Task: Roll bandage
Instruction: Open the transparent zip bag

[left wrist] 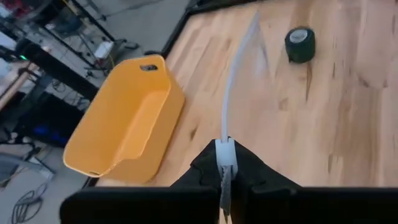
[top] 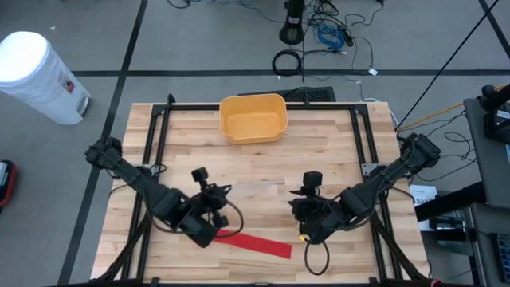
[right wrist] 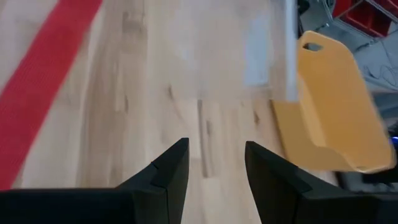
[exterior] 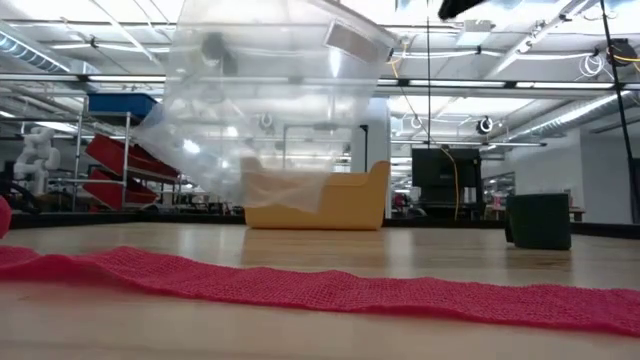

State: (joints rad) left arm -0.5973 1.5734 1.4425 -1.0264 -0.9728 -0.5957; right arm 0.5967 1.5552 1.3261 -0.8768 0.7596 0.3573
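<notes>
The red bandage lies unrolled as a flat strip on the wooden worktop, on the side far from the yellow bin, which sits at the opposite edge of the worktop. In the low view the bandage stretches across the foreground, its woven surface rippled, with the yellow bin well behind it.

The left pincer is between the bandage and the yellow bin, just beside the bandage's near end. Its 2 fingers are pressed together on the edge of a clear plastic bag; the left wrist view shows the bag's thickened strip clamped between them, the film stretching away past the side of the bin. In the low view the clear bag hangs raised off the worktop in front of the bin, tilted, with a white label near its upper corner.

The right pincer is also between the bin and the bandage, near the bandage's other end and apart from the left pincer. Its fingers stand moderately apart with bare wood between them, holding nothing. The right wrist view shows the red strip off to one side and the bag's pale film ahead near the bin.

A dark green roll stands on the worktop apart from the bin; the low view shows it as a dark block.
</notes>
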